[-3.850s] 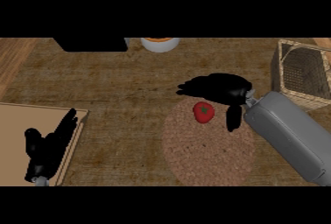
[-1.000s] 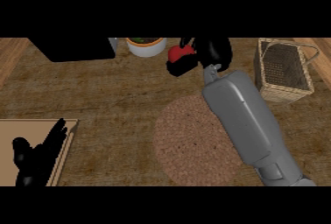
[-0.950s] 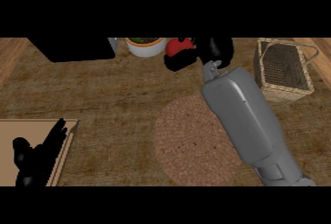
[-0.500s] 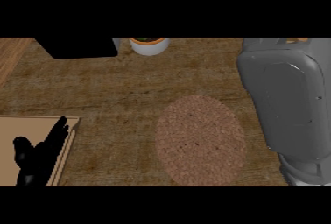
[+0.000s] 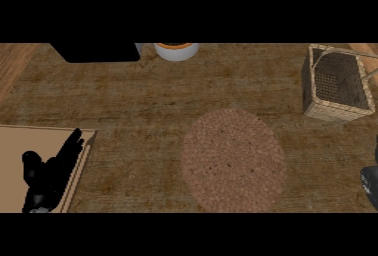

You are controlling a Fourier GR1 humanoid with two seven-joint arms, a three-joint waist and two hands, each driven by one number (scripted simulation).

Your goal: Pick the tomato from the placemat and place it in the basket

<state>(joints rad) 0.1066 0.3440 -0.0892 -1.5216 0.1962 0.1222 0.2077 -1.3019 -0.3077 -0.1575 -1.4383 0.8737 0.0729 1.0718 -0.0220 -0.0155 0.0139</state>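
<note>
The oval brown woven placemat lies in the middle of the counter with nothing on it. The wicker basket stands at the back right; its inside is dark and no tomato shows there or anywhere else. My left hand rests open at the lower left, fingers pointing up over the edge of a tan board. Of my right hand only a dark sliver shows at the right edge, below the basket and right of the placemat.
A tan board covers the lower left corner. A black box and a white cup with an orange top stand along the back edge. The counter is rough brown, with a wooden strip at the far left.
My right arm, which held the red tomato high at the back, swung right past the basket and pulled back to the right edge. The tomato is out of sight. The left hand stayed put.
</note>
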